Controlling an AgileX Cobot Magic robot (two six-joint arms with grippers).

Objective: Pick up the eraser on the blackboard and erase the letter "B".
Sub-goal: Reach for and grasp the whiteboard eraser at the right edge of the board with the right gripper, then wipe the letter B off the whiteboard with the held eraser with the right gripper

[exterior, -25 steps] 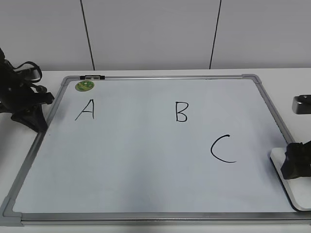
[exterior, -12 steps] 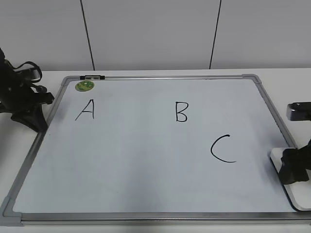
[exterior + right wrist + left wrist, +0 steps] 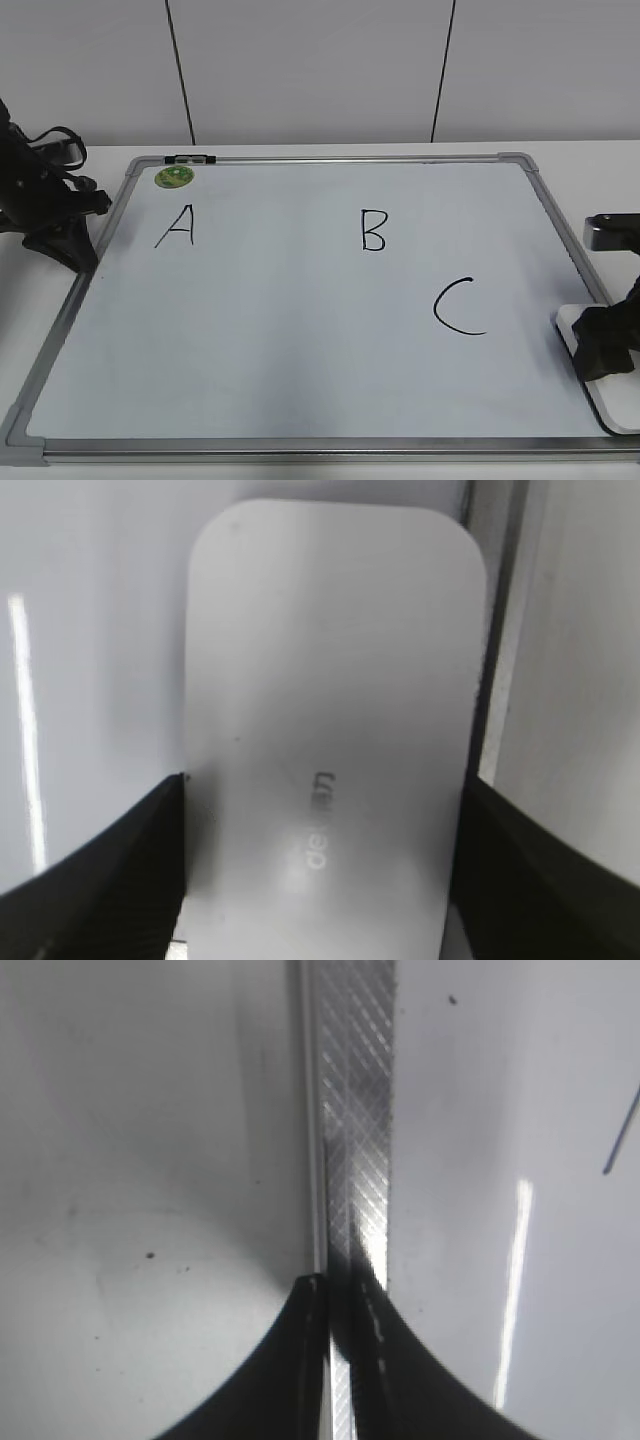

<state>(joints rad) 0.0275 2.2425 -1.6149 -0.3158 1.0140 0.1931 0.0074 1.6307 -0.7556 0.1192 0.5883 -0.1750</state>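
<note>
The eraser (image 3: 615, 405), a white rounded block, lies at the right edge of the blackboard (image 3: 300, 340), low on that side. My right gripper (image 3: 605, 350) sits down over it with one finger against each long side. In the right wrist view the eraser (image 3: 330, 680) with grey lettering fills the space between the fingers (image 3: 322, 810). The black letter "B" (image 3: 373, 231) is in the board's upper middle, far left of the eraser. My left gripper (image 3: 75, 255) rests shut and empty at the board's left frame (image 3: 355, 1110); its fingertips (image 3: 340, 1290) are almost together.
A black "A" (image 3: 176, 226) is at the upper left and a black "C" (image 3: 458, 307) right of centre, between the "B" and the eraser. A round green magnet (image 3: 173, 177) sits in the top left corner. A small dark clip (image 3: 190, 158) is on the top frame.
My right gripper has come down a little over the eraser and settled around it. The left arm, the board and the letters have not moved.
</note>
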